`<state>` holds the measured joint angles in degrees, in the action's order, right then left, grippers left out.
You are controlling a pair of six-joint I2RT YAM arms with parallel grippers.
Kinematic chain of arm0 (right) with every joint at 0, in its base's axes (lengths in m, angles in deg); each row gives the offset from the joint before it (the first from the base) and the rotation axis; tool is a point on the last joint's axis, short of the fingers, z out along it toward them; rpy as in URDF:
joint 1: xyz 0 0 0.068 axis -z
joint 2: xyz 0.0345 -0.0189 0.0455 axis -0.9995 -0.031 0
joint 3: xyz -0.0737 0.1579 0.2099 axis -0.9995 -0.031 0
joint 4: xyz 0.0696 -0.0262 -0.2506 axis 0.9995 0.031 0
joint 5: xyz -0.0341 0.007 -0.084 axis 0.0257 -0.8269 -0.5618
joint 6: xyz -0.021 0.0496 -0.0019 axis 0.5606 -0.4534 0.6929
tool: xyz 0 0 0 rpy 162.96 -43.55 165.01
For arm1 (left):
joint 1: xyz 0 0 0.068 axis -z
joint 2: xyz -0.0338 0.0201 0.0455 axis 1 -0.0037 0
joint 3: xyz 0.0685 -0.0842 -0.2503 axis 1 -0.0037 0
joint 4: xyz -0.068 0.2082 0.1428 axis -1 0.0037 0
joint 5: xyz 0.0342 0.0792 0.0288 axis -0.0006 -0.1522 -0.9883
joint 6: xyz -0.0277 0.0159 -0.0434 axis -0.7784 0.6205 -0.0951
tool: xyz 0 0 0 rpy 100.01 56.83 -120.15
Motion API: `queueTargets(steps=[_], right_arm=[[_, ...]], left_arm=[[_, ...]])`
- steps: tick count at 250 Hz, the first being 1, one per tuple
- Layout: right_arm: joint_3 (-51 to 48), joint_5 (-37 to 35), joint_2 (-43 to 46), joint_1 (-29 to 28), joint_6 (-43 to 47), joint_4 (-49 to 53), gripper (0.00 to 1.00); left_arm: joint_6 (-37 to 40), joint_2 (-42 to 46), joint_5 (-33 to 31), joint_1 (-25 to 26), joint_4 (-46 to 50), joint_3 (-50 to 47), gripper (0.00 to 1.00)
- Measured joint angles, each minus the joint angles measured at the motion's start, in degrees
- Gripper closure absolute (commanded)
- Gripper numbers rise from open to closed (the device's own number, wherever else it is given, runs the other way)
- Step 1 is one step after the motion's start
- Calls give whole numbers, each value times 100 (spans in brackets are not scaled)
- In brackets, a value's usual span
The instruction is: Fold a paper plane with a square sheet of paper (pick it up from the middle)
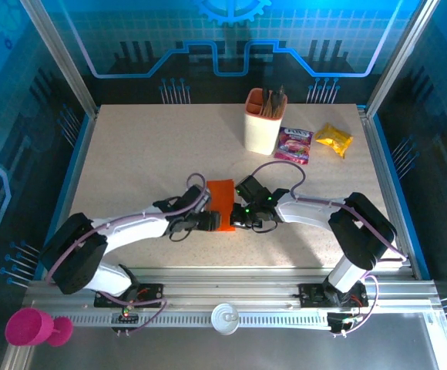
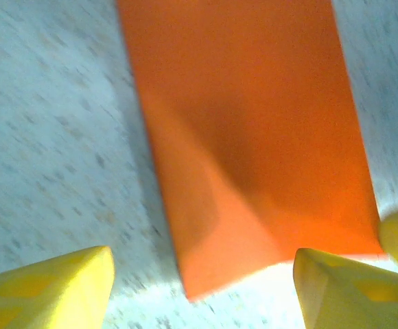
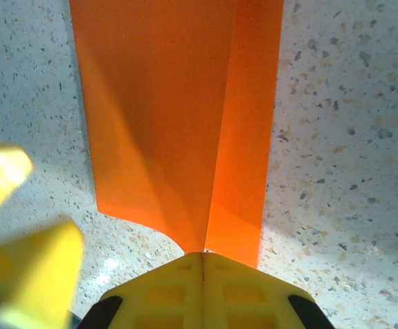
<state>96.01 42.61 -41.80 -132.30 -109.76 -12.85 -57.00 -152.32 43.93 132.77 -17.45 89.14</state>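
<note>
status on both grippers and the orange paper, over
Orange paper folded, flat on table. Left gripper jaws open over its end. Right gripper shut, tip at its fold line. Cup, snack packets far back, clear.

Speckled table (image 1: 131,146), blue-lit glass walls (image 1: 115,46).

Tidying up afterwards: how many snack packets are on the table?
2. A pink-purple packet lies just right of the peach cup; a yellow packet lies further right. More could lie hidden from view.
</note>
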Motion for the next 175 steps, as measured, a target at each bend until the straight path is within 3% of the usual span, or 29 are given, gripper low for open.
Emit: queueTargets(steps=[56,175], right_arm=[[0,2,17,39,-20,-20,100],[0,48,22,39,-22,-66,100]], left_arm=[[190,275,-400,737,-870,-848,32],[925,63,-640,957,-2387,-1012,37]])
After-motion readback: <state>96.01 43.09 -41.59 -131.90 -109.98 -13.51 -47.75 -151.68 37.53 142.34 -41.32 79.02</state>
